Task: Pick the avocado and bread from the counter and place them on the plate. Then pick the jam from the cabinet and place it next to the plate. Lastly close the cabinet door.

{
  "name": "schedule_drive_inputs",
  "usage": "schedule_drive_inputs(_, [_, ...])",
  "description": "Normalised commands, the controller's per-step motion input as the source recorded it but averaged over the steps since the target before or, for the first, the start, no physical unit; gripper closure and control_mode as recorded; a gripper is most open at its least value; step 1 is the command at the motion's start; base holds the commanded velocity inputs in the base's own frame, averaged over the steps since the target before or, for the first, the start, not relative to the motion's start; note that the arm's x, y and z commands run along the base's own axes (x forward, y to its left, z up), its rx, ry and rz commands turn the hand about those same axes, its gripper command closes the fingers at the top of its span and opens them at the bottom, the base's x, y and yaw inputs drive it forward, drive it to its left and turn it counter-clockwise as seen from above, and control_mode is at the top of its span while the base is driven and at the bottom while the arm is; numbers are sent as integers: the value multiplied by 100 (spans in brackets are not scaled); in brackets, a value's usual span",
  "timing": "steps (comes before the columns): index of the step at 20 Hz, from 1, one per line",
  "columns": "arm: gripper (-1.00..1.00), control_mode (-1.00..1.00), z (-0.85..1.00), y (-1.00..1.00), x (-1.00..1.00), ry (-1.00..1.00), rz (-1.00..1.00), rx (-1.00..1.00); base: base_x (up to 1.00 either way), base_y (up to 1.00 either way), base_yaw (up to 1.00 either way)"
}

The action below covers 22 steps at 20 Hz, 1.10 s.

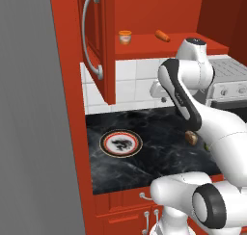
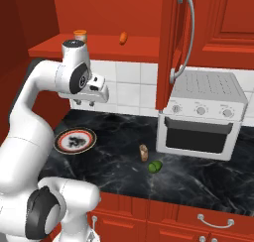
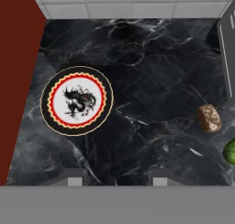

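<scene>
Red cabinet (image 2: 124, 18), its door (image 1: 99, 41) swung open, jam (image 1: 125, 37) on its shelf; black marble bench (image 3: 147, 81) below, bearing the bare plate (image 3: 76, 100); bread (image 3: 209, 118) and avocado (image 2: 155, 166) side by side, well apart from the plate; pincer (image 3: 114, 177) high above the bench, open and empty.

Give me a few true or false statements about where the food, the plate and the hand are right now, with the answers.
1. The plate has nothing on it. True.
2. The bread lies on the plate. False: it lies on the counter, beside the avocado.
3. The jam stands in the open cabinet. True.
4. The hand holds the avocado. False: it is open and empty, high above the counter.
5. The cabinet door is shut. False: it stands open.
</scene>
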Motion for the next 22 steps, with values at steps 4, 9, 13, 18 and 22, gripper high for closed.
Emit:
schedule_drive_inputs(4, [-100, -100, 0, -1, -5, -3, 0, 0, 0, 0, 0])
schedule_drive_inputs(9, [-100, -100, -3, -14, -13, -12, 0, 0, 0, 0, 0])
schedule_drive_inputs(13, [-100, -100, -5, -26, -9, -13, 0, 0, 0, 0, 0])
schedule_drive_inputs(18, [-100, -100, -9, -35, -10, -9, 0, 0, 0, 0, 0])
schedule_drive_inputs(22, [-100, -100, -12, -38, -5, -6, 0, 0, 0, 0, 0])
